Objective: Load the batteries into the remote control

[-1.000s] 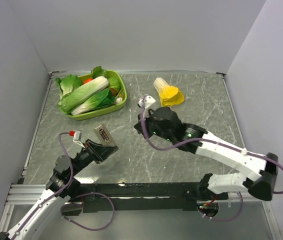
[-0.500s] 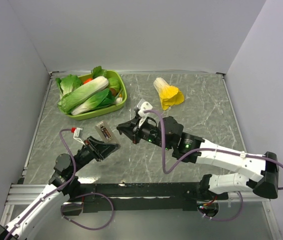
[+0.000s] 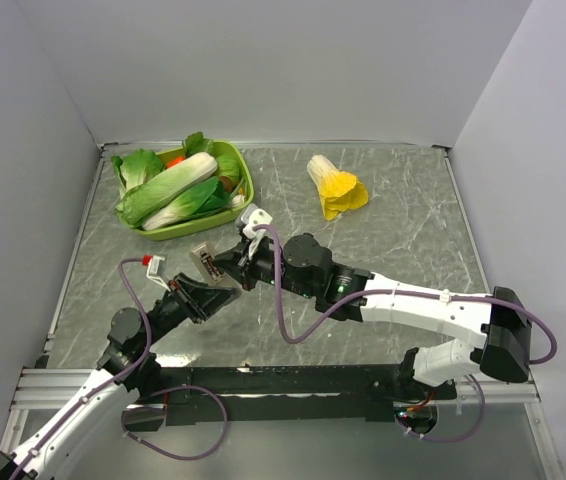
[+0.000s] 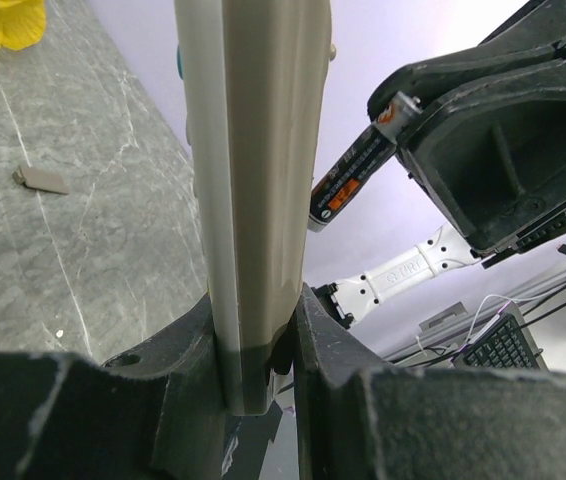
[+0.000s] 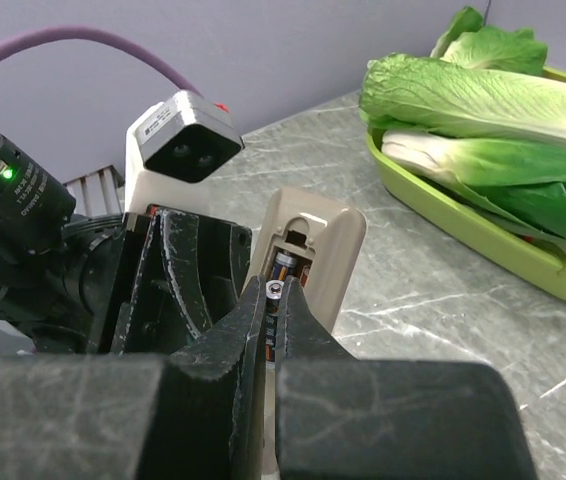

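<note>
My left gripper (image 3: 208, 290) is shut on the lower end of the grey-beige remote control (image 3: 206, 262) and holds it upright above the table. In the left wrist view the remote (image 4: 253, 180) stands between the fingers (image 4: 188, 340). Its back is open in the right wrist view (image 5: 331, 250), and one battery (image 5: 285, 263) lies in the compartment. My right gripper (image 5: 276, 292) is shut on the other battery (image 4: 348, 180), dark with orange print. It holds that battery right at the open compartment, in the top view (image 3: 225, 268) just right of the remote.
A green tray (image 3: 246, 200) of toy bok choy stands at the back left. A yellow-and-white toy cabbage (image 3: 335, 185) lies at the back centre. The small grey battery cover (image 4: 41, 178) lies on the marble table.
My right arm has swung left from near the yellow cabbage to the remote, carrying the battery. My left gripper has tilted the remote slightly and otherwise stayed put.
</note>
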You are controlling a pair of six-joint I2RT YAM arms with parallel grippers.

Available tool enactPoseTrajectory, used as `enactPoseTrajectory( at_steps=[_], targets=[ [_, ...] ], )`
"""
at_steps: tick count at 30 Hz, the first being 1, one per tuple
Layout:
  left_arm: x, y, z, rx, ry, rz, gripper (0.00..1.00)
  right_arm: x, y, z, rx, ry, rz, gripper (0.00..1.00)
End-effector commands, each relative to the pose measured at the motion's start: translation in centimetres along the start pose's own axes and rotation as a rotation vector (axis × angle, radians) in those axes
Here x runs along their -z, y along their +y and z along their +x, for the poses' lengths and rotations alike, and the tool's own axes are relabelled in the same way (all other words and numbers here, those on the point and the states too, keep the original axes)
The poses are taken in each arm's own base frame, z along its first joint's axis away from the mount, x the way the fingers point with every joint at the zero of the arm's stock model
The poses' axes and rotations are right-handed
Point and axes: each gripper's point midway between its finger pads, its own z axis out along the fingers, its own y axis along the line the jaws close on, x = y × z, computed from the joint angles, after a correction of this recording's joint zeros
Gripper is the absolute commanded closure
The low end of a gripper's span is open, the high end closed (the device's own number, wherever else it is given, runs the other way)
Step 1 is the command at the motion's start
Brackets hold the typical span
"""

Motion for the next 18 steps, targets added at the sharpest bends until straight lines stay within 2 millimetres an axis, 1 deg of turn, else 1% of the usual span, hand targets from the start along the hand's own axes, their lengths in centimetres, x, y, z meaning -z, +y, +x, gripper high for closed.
enactPoseTrajectory(
  at_steps=[1,2,6,8,15,18],
  targets=[
    [0.3,0.6,0.3,-0.007,-0.009,0.003,0.98,-0.8,1.2,-4.5,-0.002,-0.135,-0.034,1.0],
    [0.3,0.7,0.4,-0.006,-0.009,0.0,0.98,-0.9,1.1,-4.7,-0.001,-0.142,-0.033,1.0],
    [0.4,0.6,0.3,-0.004,-0.011,0.004,0.99,-1.6,1.1,-4.0,0.005,-0.128,-0.034,1.0],
    [0.4,0.4,0.2,-0.004,-0.014,0.013,0.98,-1.8,1.2,-4.0,0.0,-0.126,-0.034,1.0],
    [0.4,0.2,0.2,-0.003,-0.017,0.02,0.98,-2.4,0.7,-2.0,-0.005,-0.073,-0.01,1.0],
    [0.4,0.0,0.0,-0.001,-0.024,0.023,0.98,-2.4,0.0,-1.1,-0.007,-0.052,0.022,1.0]
  ],
)
